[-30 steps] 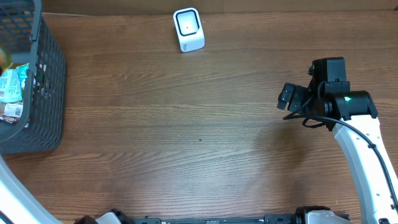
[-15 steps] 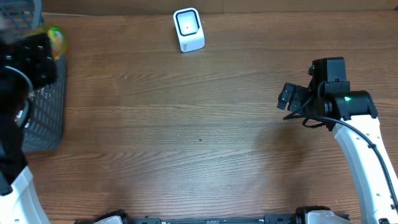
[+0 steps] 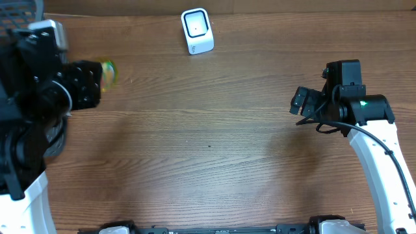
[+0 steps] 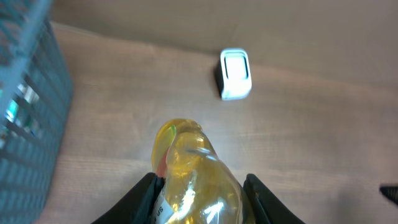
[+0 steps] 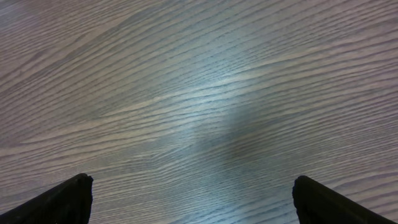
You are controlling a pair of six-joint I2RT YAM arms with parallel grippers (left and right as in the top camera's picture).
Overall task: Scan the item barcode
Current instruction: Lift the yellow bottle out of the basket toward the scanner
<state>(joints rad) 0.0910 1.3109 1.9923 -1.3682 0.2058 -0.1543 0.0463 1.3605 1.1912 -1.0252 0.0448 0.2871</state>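
Left claw (image 4: pixel 200 191) grips the yellow item (image 3: pixel 107 71), above the tabletop (image 3: pixel 208 149) beside the basket (image 4: pixel 25 137). Carry it to the scanner (image 3: pixel 197 30) and turn the barcode toward its window. Right claw (image 5: pixel 193 193) gapes wide, idle.

Blurred yellow item (image 3: pixel 108 72), mostly hidden basket (image 3: pixel 16 16)

Layout. My left gripper (image 4: pixel 198 199), over the table's (image 3: pixel 208 162) left side, holds the item (image 3: pixel 107 73) right of the basket (image 4: pixel 25 143); the barcode scanner (image 3: pixel 197 30) stands behind it, rightward. My right gripper (image 3: pixel 300 102) hangs far right.
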